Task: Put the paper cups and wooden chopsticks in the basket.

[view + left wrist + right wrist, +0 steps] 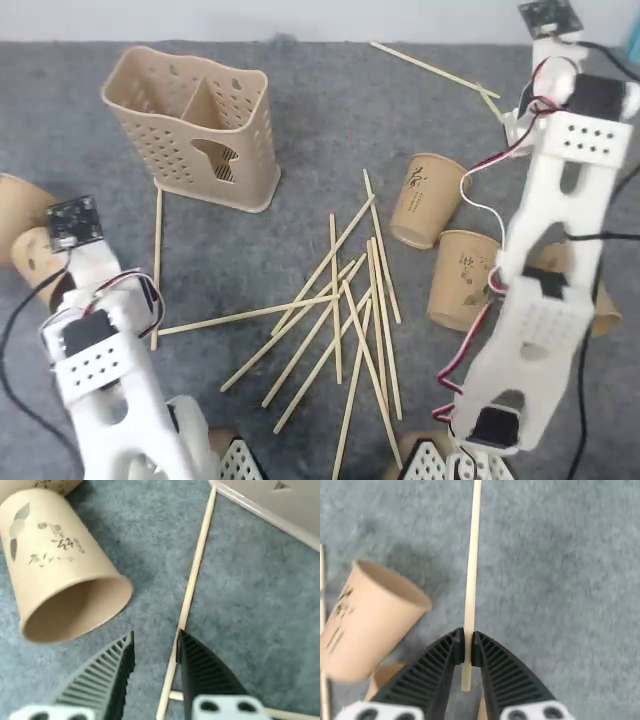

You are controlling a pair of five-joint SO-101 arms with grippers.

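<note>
A thin pale wooden chopstick (472,555) is clamped between the right fingers (437,667); the left fingers (107,672) are held apart.

Bright, even light covers the table (330,110), with soft shadows hugging the paper cups (430,200) and basket (190,125).

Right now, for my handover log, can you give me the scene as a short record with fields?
basket: upright, two compartments
loose chopsticks: scattered pile mid-table
cups: on their sides, either side of the pile
right gripper: shut on a chopstick
left gripper: open above a second chopstick, beside a tipped cup
</note>
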